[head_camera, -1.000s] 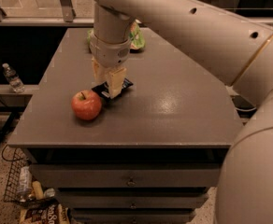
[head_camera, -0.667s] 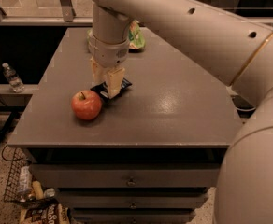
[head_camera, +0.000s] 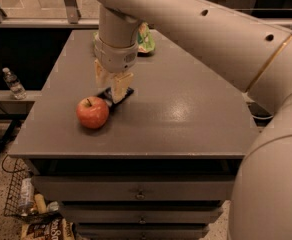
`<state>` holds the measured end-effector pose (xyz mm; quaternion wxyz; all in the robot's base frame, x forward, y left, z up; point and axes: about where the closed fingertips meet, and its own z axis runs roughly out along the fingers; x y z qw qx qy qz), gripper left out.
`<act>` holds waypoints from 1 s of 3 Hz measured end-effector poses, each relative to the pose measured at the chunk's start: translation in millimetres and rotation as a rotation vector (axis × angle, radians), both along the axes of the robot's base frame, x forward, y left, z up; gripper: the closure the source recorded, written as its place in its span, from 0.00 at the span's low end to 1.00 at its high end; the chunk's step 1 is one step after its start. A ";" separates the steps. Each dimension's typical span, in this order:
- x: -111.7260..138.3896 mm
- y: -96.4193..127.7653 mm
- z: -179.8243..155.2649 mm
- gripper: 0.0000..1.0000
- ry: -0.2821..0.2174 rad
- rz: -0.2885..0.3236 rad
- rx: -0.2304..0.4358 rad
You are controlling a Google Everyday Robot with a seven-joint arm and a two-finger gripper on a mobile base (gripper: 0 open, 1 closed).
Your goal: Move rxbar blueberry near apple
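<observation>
Your pale arm [head_camera: 201,29] sweeps in from the right and drops over the far-left part of the grey counter [head_camera: 186,114], which has drawers below its near edge. The hand [head_camera: 112,90] hangs low over the counter, directly above the rxbar blueberry [head_camera: 127,91]; it is spread wide, not pinching the bar. A green snack bag [head_camera: 145,38] lies at the far edge, just behind the wrist. The apple [head_camera: 92,112] stands upright, near and to the left of the hand. The rxbar blueberry lies flat just beside the apple, on its far-right side, largely hidden under the hand.
</observation>
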<state>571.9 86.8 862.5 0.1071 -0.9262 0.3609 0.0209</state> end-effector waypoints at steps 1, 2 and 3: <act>0.7 1.3 -1.0 0.00 -0.002 0.000 0.003; 0.7 1.3 -1.0 0.00 -0.002 0.000 0.002; 2.3 -5.9 8.2 0.00 -0.013 -0.033 -0.050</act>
